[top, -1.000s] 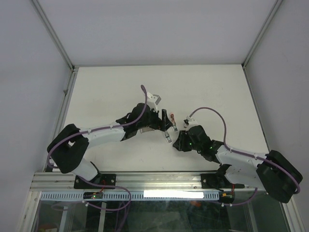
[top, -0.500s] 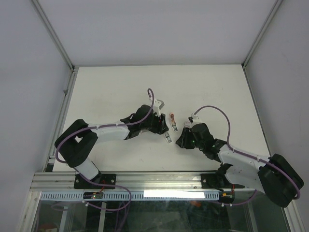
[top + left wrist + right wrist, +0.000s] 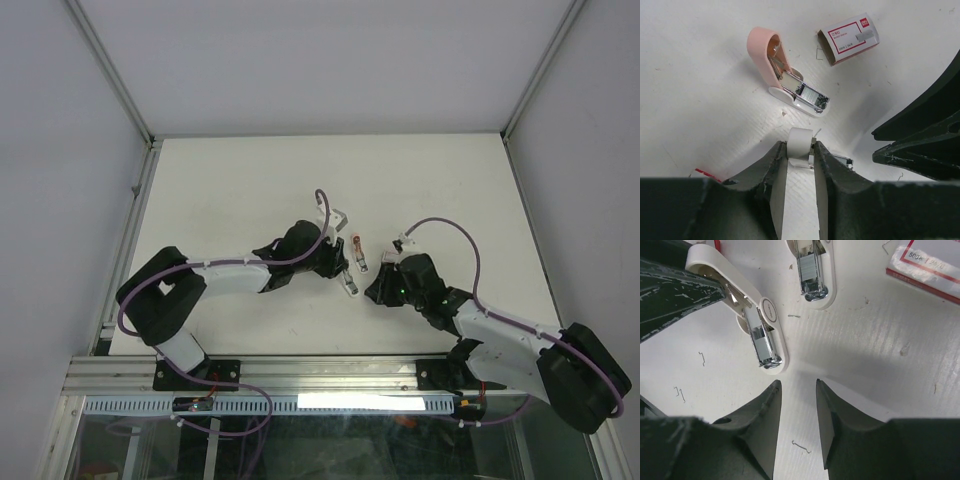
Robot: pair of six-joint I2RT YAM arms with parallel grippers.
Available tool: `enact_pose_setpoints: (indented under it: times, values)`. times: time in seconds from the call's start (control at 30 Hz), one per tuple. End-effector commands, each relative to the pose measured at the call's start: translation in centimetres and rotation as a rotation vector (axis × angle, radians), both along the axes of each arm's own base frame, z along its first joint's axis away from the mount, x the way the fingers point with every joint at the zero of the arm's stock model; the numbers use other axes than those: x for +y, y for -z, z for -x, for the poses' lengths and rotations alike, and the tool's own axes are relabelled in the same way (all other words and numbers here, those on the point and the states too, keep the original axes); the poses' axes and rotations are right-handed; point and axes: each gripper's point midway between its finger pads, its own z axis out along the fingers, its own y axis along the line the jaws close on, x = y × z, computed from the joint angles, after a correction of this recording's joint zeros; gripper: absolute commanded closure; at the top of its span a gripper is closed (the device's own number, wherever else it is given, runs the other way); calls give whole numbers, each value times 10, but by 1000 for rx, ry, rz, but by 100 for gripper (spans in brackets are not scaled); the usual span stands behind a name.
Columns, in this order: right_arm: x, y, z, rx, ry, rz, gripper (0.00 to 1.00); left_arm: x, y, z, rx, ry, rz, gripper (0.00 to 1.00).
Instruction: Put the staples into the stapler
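A pink stapler (image 3: 765, 50) lies hinged open on the table, and a ribbed silvery strip of staples (image 3: 810, 95) sits in its metal channel. The same strip (image 3: 808, 264) shows at the top of the right wrist view. A second, white stapler (image 3: 762, 327) lies open beside it. My left gripper (image 3: 801, 146) is shut on this white stapler's rounded end (image 3: 801, 142), one finger on each side. My right gripper (image 3: 796, 385) hovers open just short of the white stapler's metal tip, with only bare table between its fingers. From above, both grippers meet around the staplers (image 3: 352, 268).
A red-and-white cardboard box (image 3: 847, 39) lies open-ended beyond the pink stapler; its corner (image 3: 927, 265) shows in the right wrist view. Loose single staples (image 3: 801, 446) are scattered on the white table. Frame rails border the table (image 3: 300, 190) left and right.
My left arm has moved lower, and its jaws have closed from wide open onto the white stapler's end. The right arm has shifted only slightly.
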Motion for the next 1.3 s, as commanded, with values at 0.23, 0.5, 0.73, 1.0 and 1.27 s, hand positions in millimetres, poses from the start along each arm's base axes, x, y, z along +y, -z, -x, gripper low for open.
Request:
enact_pose_setpoints:
  times: [0.23, 0.5, 0.73, 1.0, 1.27]
  values:
    - [-3, -21, -13, -81, 12, -14, 63, 8, -32, -6, -370, -165, -136, 88]
    - [-7, -20, -14, -87, 21, -10, 63, 28, -43, -4, -498, -251, -221, 92]
    - [-11, -20, -16, -90, 31, -3, 63, 15, -28, 8, -575, -187, -346, 92]
    - [-13, -19, -15, -90, 38, 0, 63, 6, -8, 23, -622, -140, -456, 91]
    - [-16, -21, -16, -95, 45, -3, 63, 2, 0, 39, -608, -80, -473, 71]
